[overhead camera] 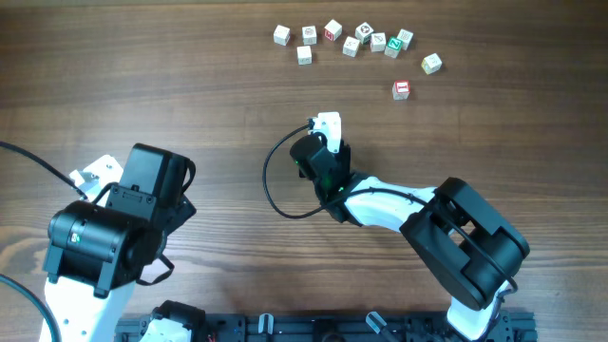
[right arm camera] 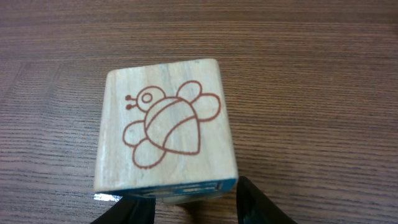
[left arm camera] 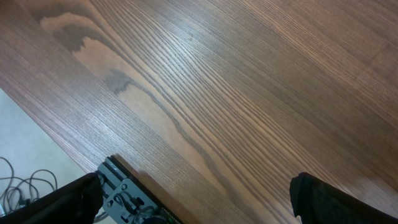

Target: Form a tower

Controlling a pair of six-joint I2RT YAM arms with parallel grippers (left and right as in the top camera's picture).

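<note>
The tower (right arm camera: 165, 143) stands on the desk (right arm camera: 323, 74) right in front of my right end effector (right arm camera: 189, 202) and fills about a quarter of my right wrist view. Its top cube (right arm camera: 186, 87) is pale wood with a bee drawn in brown outline on the upper face. Below it, at 6 o'clock, a thin blue-green strip of the lower cube (right arm camera: 199, 185) shows.

My two dark fingertips (right arm camera: 255, 202) come up at 6 o'clock, one near each lower corner of the stack and close against it. The gap between them is narrow. I cannot tell whether they press on the wood or only stand beside it, so I cannot tell whether I have hold of the stack.

From above, my right arm (overhead camera: 380, 204) reaches in from 5 o'clock to near the middle of the desk. I cannot pick out the stack at its tip. The loose cubes (overhead camera: 351, 46) lie in a ragged row at 12 to 1 o'clock from that tip, well apart from it. One red-faced cube (overhead camera: 401, 89) sits alone at 2 o'clock, nearer than the row.

My left arm (overhead camera: 114, 228) sits at 8 o'clock on the desk. My left end effector (left arm camera: 196, 182) is spread wide and holds nothing, with bare wood grain under it. In the left wrist view a black rail (left arm camera: 127, 196) and some cables (left arm camera: 18, 183) show at 7 o'clock, past the desk's edge.
</note>
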